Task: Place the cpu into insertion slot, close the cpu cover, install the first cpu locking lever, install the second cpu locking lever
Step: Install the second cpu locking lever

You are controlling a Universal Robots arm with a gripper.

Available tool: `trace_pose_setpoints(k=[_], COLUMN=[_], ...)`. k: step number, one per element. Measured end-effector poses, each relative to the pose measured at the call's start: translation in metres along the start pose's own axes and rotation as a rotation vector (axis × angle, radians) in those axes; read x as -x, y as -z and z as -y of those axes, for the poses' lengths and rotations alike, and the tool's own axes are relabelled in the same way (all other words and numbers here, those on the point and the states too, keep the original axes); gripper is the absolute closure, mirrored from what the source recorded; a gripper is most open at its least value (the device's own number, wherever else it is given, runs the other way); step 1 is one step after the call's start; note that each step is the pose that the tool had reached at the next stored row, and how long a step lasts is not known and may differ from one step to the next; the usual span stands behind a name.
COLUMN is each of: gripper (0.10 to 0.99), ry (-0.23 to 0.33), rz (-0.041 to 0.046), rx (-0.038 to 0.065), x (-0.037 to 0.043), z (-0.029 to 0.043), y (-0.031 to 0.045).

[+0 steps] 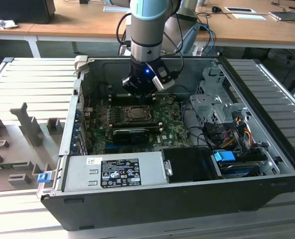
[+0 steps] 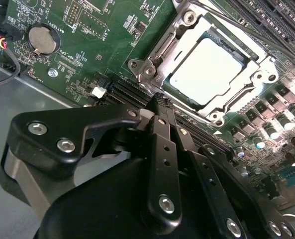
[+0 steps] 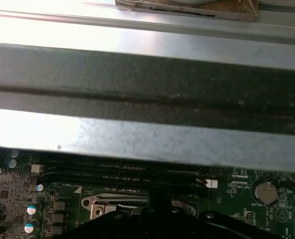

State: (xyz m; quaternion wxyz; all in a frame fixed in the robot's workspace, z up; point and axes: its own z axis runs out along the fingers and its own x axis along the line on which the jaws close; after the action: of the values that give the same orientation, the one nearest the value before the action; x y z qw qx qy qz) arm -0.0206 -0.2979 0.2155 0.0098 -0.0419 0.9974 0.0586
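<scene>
cpu (image 2: pixel 207 69): already sitting in the socket, pale square, looks flat and square to the frame in the second wrist view.
cpu cover (image 2: pixel 184 47): silver frame down around the chip, apparently closed over it; can't tell if it's fully seated on every edge.
gripper (image 2: pixel 159 99): fingers pinched narrow, tips together, nothing between them; parked just beside the socket's near edge, over the memory slots (image 2: pixel 122 92).
in the exterior view: gripper (image 1: pixel 143 90) hanging low inside the pc case (image 1: pixel 137 199), right above the socket (image 1: pixel 136 114) on the motherboard (image 1: pixel 172 124).
locking levers: thin wire bits hard to pick out along the socket edges, so no call on latched or loose.
risk 1: closed tips skating off a thin lever and jabbing the board, probably into the capacitors (image 2: pixel 281 122) or the slot clips close by.
risk 2: pressing a lever with the cover not fully down, likely bending the frame or loading the chip unevenly.
risk 3: lever springing back if not tucked under its hook.
risk 4: wrist housing clipping the case wall (image 3: pixel 147 74), looming very close in the first wrist view.
</scene>
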Motion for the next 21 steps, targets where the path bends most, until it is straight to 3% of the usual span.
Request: trace_pose_setpoints(k=[18, 21], gripper=[0.98, 0.98], ry=[0.0, 0.0], rz=[-0.0002, 0.0], rx=[0.0, 0.0], x=[-0.0004, -0.0002], z=[0.0041, 0.0033], y=[0.0008, 0.0081])
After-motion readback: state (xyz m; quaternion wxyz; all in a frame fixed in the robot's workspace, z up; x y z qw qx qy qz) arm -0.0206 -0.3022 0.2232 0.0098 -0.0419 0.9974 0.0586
